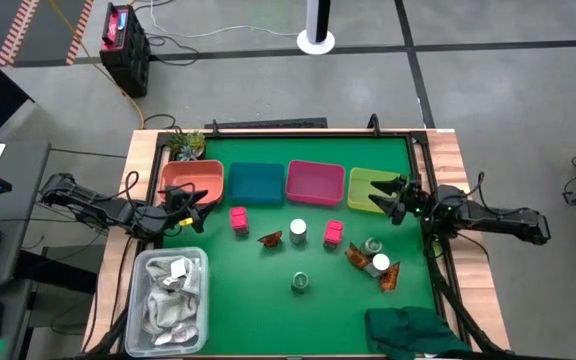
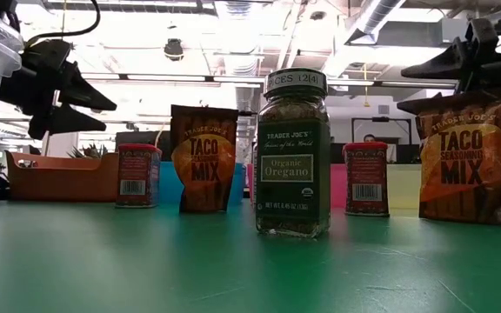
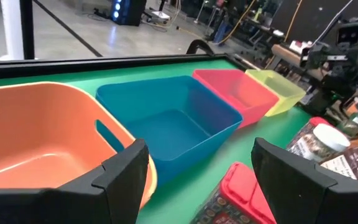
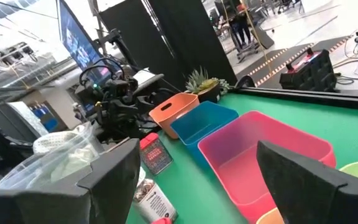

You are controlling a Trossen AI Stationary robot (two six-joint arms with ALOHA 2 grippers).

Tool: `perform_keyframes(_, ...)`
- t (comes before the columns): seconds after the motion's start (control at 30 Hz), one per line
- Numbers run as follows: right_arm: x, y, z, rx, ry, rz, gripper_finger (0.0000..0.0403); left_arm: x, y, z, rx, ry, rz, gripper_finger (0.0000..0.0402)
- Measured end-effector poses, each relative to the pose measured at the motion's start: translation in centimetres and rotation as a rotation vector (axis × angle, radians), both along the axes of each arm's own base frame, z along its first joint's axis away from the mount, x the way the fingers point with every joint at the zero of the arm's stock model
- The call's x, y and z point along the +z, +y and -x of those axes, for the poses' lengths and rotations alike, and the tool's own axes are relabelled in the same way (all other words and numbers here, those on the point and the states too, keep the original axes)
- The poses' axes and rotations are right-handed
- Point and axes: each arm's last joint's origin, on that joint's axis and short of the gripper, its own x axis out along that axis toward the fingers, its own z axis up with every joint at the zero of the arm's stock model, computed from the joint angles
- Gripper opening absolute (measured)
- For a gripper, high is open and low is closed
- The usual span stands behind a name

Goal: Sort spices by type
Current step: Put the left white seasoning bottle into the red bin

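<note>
The spices stand on the green mat in the high view: two pink blocks [image 1: 238, 219] [image 1: 333, 233], white-capped jars [image 1: 298, 231] [image 1: 380, 264], orange-brown foil packets [image 1: 270, 239] [image 1: 356, 255] [image 1: 389, 277] and greenish glass jars [image 1: 300, 283] [image 1: 372, 246]. The low view shows an oregano jar [image 2: 294, 156] between two taco packets [image 2: 203, 159] [image 2: 466, 161]. My left gripper [image 1: 183, 205] hovers open by the orange bin's near right corner, with a pink block [image 3: 241, 193] just ahead of it. My right gripper [image 1: 393, 195] hovers open over the yellow-green bin's near side.
Four bins line the mat's far side: orange [image 1: 193, 180], blue [image 1: 256, 183], pink [image 1: 315, 183], yellow-green [image 1: 368, 182]. A clear tub of mostly grey cloth sits at the near left and a dark green cloth [image 1: 413, 332] at the near right. A small plant [image 1: 185, 143] stands behind the orange bin.
</note>
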Motion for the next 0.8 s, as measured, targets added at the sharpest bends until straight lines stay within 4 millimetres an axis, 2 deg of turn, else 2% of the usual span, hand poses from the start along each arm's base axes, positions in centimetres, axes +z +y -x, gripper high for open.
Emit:
perform_keyframes(0.27,0.41,-0.21,0.07,-0.027,-0.014,0.078,0.0345,0.04,0.0,-0.01,0.002,-0.01,0.01,0.027)
perform_keyframes(0.8,-0.07,0.07,0.01,0.005,0.048,0.09,0.0345,0.13,0.15,0.09,0.069,-0.015,-0.021,0.027)
